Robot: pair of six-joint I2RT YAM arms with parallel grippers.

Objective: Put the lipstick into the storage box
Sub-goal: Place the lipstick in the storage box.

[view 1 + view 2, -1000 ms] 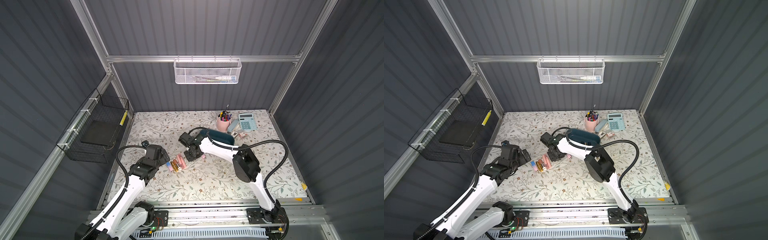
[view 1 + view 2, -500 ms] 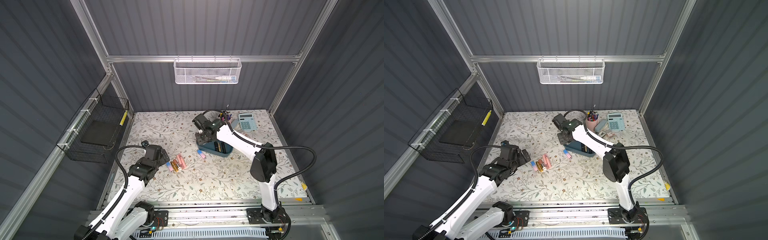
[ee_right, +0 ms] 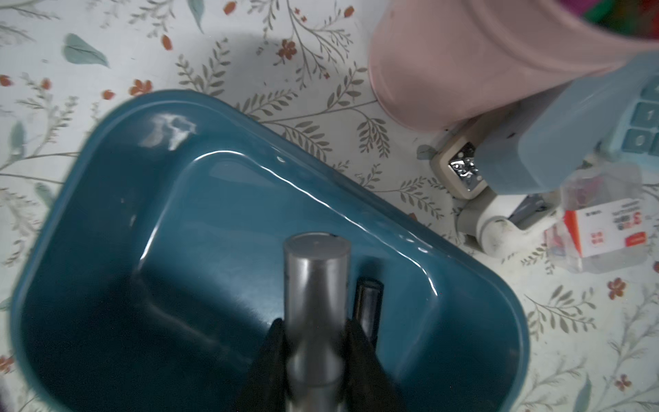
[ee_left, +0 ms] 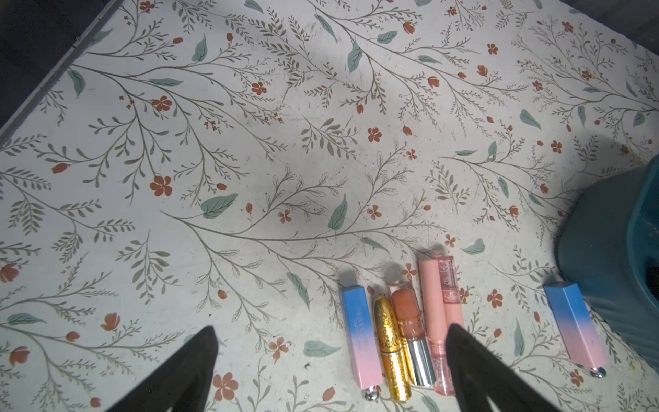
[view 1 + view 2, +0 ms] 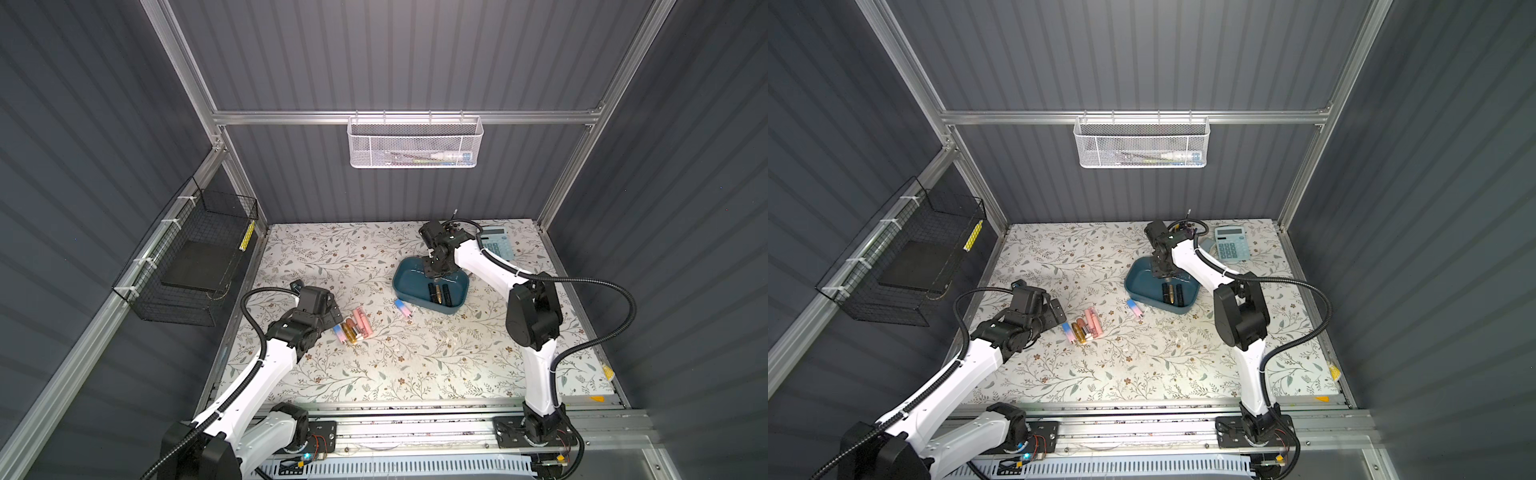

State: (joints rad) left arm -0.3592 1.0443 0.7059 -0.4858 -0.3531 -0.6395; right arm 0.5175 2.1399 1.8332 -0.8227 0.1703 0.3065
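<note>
A: What has the right gripper got?
B: It is clamped on a grey lipstick, held over the storage box, toward the back right corner of the tabletop. Dark tubes lie inside it.
A: And the left gripper?
B: Spread wide, holding nothing, above the row of lipsticks nearer the left edge.

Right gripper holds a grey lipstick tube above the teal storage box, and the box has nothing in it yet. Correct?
No. The storage box is not empty: both top views show dark lipstick tubes lying on its floor. The rest holds: the right gripper is shut on a grey lipstick tube above the box.
</note>
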